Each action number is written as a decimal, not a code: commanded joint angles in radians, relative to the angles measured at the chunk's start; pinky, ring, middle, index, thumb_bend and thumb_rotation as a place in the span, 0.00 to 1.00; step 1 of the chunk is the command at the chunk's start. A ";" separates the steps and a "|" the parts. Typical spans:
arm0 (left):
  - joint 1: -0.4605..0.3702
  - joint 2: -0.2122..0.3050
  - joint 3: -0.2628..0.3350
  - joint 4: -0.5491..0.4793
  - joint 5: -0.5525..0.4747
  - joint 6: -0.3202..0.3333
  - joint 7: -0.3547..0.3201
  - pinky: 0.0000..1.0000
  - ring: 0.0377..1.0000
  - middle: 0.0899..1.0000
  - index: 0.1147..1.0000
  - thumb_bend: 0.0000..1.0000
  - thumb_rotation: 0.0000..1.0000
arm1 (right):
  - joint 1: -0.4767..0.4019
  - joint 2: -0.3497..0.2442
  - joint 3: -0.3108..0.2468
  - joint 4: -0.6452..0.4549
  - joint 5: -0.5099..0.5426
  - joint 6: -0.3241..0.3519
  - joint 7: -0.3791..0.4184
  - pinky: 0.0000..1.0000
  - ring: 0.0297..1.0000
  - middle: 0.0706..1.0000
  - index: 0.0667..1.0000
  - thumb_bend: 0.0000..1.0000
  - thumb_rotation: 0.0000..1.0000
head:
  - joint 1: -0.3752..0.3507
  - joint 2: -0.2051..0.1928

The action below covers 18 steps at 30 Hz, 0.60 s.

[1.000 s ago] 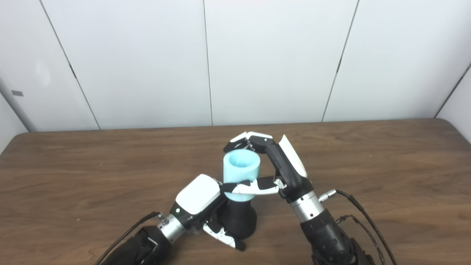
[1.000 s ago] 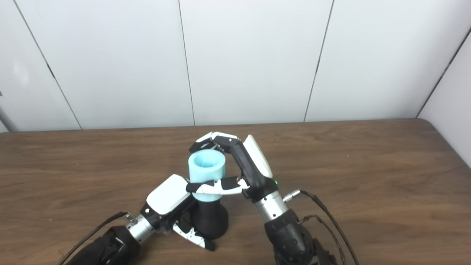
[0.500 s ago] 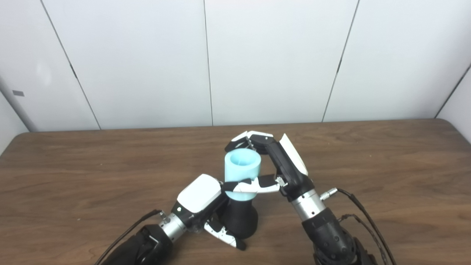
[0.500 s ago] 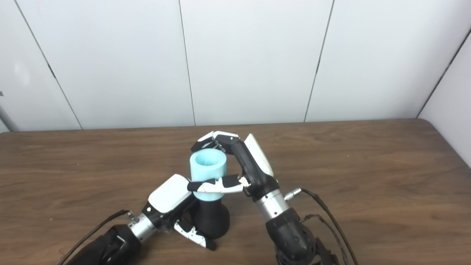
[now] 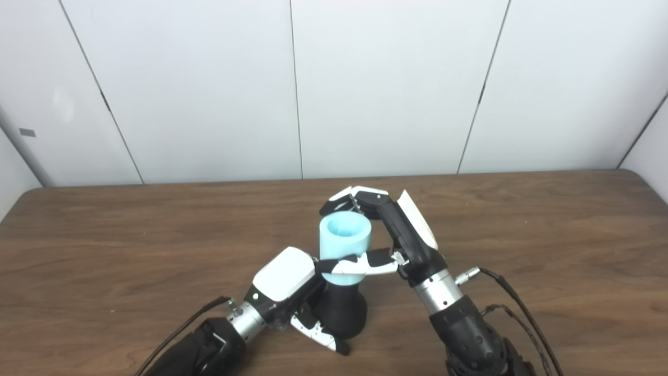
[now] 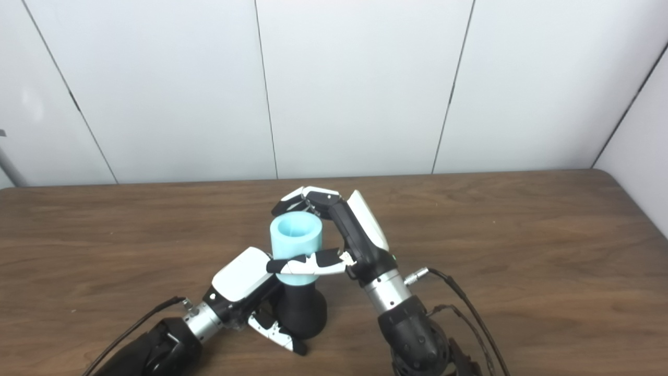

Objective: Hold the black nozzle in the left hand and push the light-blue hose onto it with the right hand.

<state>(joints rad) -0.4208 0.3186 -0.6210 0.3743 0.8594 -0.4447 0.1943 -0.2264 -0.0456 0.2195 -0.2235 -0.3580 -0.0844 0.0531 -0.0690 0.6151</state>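
At table centre, left hand [image 5: 284, 279] grips black nozzle [image 5: 342, 313]; right hand [image 5: 389, 235] clasps light-blue hose [image 5: 344, 245], already seated on it; remaining push, if any, unclear.

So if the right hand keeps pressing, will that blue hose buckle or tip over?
The hose looks short, thick-walled and round-mouthed under the right hand, so probably stiff. It stands upright on the nozzle, which the left hand grips, so tipping seems unlikely.
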 commanded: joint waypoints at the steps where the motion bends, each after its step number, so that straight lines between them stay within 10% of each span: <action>1: 0.143 -0.027 -0.085 0.130 0.030 -0.009 -0.055 0.12 0.12 0.17 0.42 0.52 0.04 | -0.013 0.005 -0.010 -0.034 0.008 -0.004 0.000 0.30 0.36 0.46 0.52 0.51 0.00 | -0.001 0.001; 18: 0.140 -0.025 -0.085 0.130 0.030 -0.008 -0.056 0.11 0.12 0.16 0.42 0.52 0.04 | -0.004 0.007 -0.014 -0.098 -0.007 -0.004 -0.001 0.30 0.36 0.47 0.52 0.51 0.00 | -0.004 0.000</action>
<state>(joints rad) -0.4217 0.3187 -0.6223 0.3745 0.8595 -0.4446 0.1939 -0.2100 -0.0457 0.2121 -0.2743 -0.3670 -0.0652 0.0590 -0.0721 0.6136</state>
